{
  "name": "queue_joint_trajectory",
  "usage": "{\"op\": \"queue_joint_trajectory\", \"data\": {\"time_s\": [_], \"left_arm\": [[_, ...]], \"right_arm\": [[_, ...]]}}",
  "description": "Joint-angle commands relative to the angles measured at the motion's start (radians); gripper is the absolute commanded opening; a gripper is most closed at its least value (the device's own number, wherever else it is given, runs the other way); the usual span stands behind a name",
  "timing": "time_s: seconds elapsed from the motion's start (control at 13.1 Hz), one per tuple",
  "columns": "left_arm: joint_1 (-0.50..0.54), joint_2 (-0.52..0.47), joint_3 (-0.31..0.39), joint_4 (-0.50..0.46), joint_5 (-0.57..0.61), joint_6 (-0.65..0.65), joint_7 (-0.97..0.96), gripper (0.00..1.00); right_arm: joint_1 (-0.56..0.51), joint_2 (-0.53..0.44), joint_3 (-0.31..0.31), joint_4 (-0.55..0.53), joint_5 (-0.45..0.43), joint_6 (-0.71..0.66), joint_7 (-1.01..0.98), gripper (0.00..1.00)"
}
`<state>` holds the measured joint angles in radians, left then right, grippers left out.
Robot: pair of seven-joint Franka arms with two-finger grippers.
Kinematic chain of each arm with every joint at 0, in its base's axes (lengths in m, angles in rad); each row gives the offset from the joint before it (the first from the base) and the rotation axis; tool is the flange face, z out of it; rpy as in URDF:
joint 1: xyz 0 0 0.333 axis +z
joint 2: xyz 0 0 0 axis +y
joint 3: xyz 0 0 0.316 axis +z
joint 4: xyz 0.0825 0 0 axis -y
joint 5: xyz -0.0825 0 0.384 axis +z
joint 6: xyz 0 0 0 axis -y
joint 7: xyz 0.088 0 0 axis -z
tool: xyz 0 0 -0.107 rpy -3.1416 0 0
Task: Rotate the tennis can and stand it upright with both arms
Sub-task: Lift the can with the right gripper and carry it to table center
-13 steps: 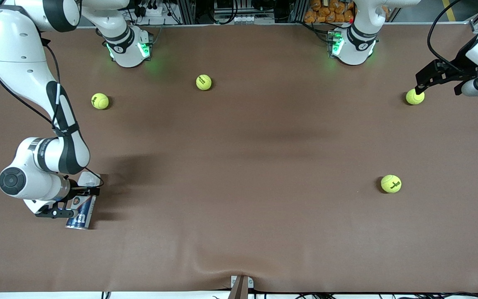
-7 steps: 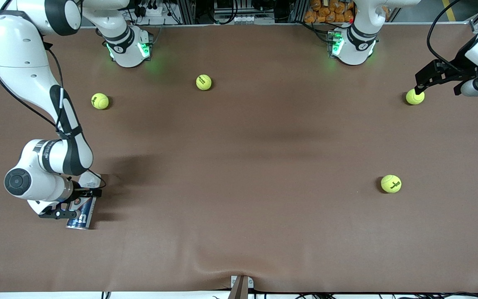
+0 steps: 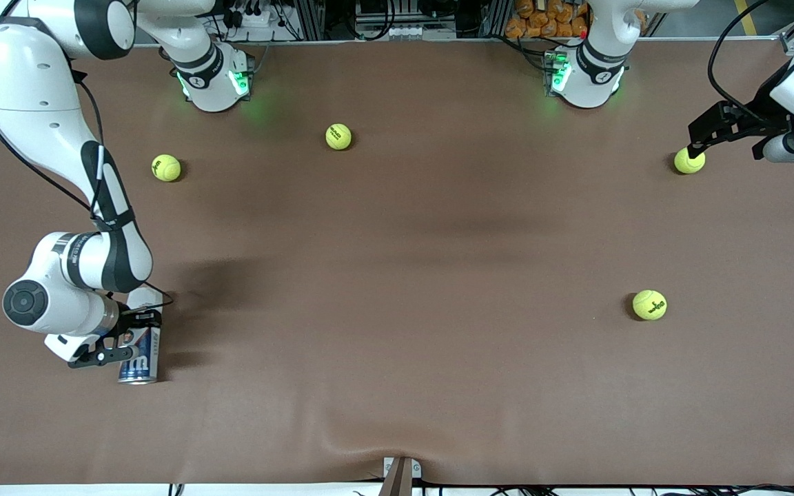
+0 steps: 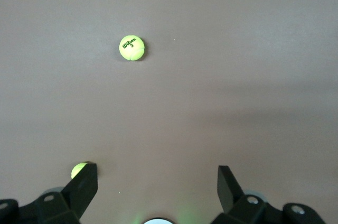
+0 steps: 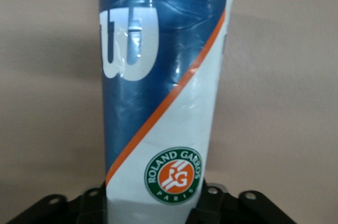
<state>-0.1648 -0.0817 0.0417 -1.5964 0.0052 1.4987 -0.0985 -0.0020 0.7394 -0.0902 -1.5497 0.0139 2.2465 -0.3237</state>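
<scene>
the right gripper (image 3: pixel 118 339) is clamped on the lying tennis can (image 3: pixel 140 355) around its middle, but the slick tube could twist or slip when lifted. the left gripper (image 3: pixel 704 138), fingers apart, waits over a tennis ball (image 3: pixel 689 161), too distant to steady it.

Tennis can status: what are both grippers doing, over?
Right gripper shut on white-and-blue tennis can, lying on brown table. Left gripper open, waiting over yellow-green tennis ball. Nothing blocking.

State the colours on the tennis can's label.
The tennis can is blue and white, split by an orange diagonal stripe; best seen in the right wrist view.
</scene>
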Motion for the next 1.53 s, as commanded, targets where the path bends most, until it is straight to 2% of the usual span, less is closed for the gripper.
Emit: {"op": "queue_joint_trajectory", "data": {"time_s": [0.0, 0.31, 0.54, 0.61, 0.92, 1.07, 1.22, 1.45], "left_arm": [[0.007, 0.010, -0.003, 0.021, -0.004, -0.002, 0.019, 1.00], [0.005, 0.010, -0.003, 0.021, -0.004, -0.002, 0.019, 1.00], [0.004, 0.011, -0.003, 0.019, -0.004, -0.002, 0.019, 1.00], [0.004, 0.011, -0.003, 0.019, -0.004, -0.002, 0.019, 1.00], [0.001, 0.019, -0.003, 0.021, -0.004, 0.000, 0.017, 1.00], [-0.001, 0.019, -0.003, 0.021, -0.004, 0.001, 0.017, 1.00], [-0.001, 0.022, -0.003, 0.021, -0.004, 0.006, 0.016, 1.00], [-0.002, 0.030, -0.005, 0.021, -0.005, 0.011, 0.016, 1.00]], "right_arm": [[0.019, -0.069, 0.049, 0.016, -0.002, -0.030, -0.177, 0.53], [0.026, -0.081, 0.205, 0.079, -0.003, -0.027, -0.455, 0.53], [0.106, -0.080, 0.265, 0.080, -0.012, -0.024, -0.505, 0.62], [0.147, -0.080, 0.265, 0.080, -0.012, -0.024, -0.550, 0.64], [0.272, -0.078, 0.265, 0.079, -0.028, -0.024, -0.676, 0.64], [0.362, -0.071, 0.264, 0.079, -0.092, -0.015, -0.684, 0.64], [0.439, -0.071, 0.256, 0.073, -0.191, -0.016, -0.678, 0.62], [0.506, -0.031, 0.253, 0.073, -0.212, 0.004, -0.623, 0.62]]}}
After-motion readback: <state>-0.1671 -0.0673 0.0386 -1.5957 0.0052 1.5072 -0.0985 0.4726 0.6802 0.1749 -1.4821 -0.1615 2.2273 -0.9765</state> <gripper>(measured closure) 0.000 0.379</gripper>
